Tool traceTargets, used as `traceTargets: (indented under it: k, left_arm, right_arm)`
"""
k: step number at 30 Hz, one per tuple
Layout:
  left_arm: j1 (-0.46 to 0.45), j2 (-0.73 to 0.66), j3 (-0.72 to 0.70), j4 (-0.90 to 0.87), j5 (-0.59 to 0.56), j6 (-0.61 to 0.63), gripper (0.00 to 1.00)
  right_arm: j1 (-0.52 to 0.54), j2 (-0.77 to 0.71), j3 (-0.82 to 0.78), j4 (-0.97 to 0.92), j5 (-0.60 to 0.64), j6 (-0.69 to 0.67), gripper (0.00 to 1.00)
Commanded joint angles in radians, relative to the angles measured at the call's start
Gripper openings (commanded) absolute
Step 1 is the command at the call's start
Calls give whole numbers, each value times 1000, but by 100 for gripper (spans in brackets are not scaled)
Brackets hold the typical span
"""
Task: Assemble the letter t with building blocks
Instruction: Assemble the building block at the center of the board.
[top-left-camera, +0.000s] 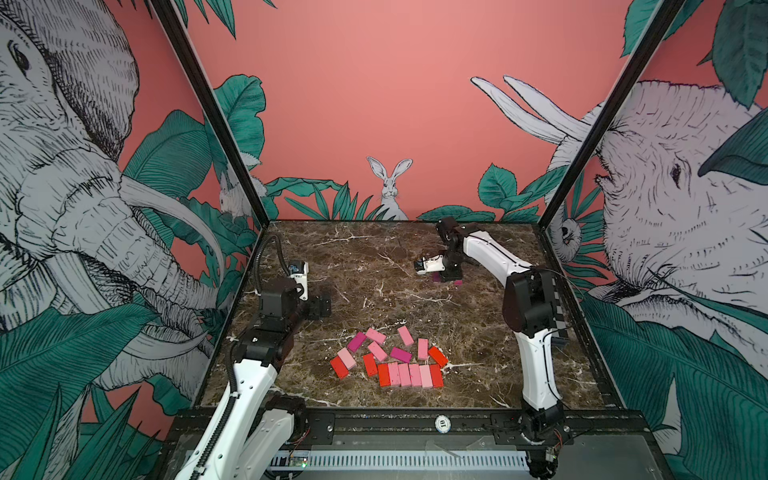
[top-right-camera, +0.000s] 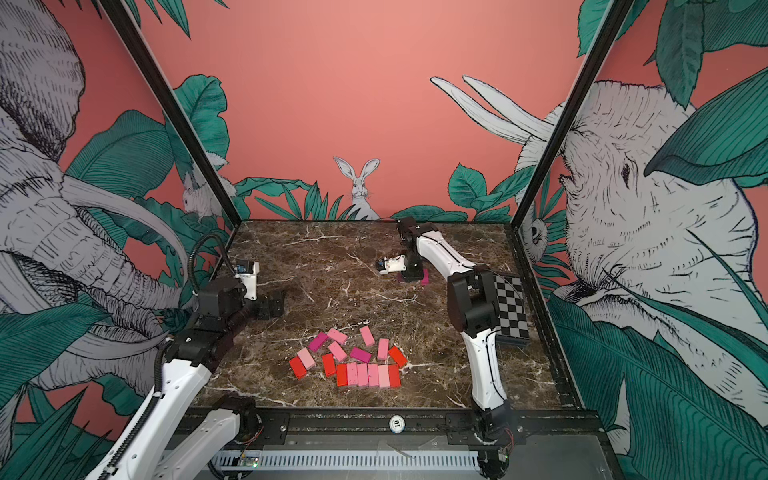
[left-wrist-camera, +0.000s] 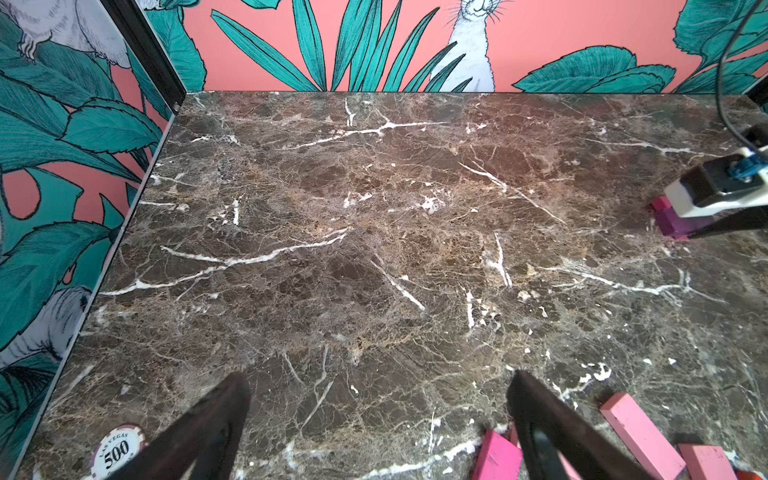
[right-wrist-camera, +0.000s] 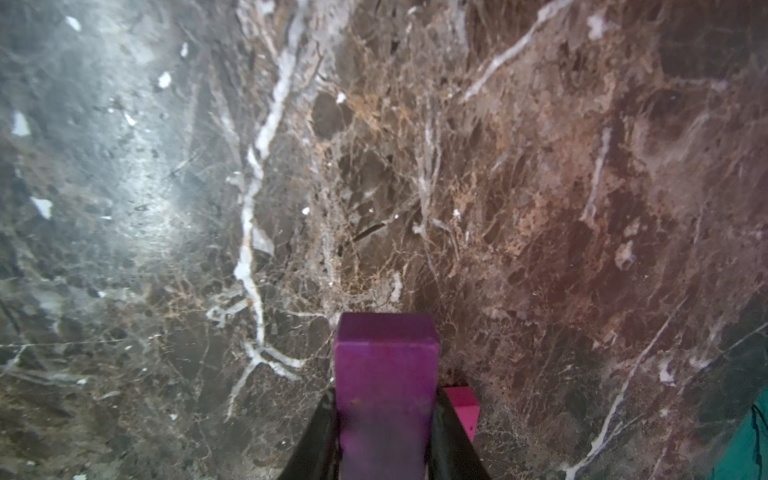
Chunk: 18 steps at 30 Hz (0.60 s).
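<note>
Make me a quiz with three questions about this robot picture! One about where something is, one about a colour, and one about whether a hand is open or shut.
1. Where on the table is the right hand?
A. At the near edge.
B. In the far half.
C. On the checkerboard plate.

2. What colour is the block it grips?
A. Red.
B. Green.
C. Purple.

3. How is the left hand?
A. Open and empty.
B. Shut on a pink block.
C. Shut on a chip.

Answers:
1 B, both top views show it low over the far part of the table.
2 C, the right wrist view shows purple in its grip.
3 A, it gapes wide with only bare table in the gap.
</note>
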Motion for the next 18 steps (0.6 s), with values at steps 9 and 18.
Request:
traceTargets:
  k: [9,18]
  left_arm:
    - [1,-12,-17,14,-6,1,99]
    - [1,-12,-17,12,-6,1,99]
  right_arm:
    - [-19,64,-16,53,-1,21,3]
    - [-28,78,-20,55,-7,20,4]
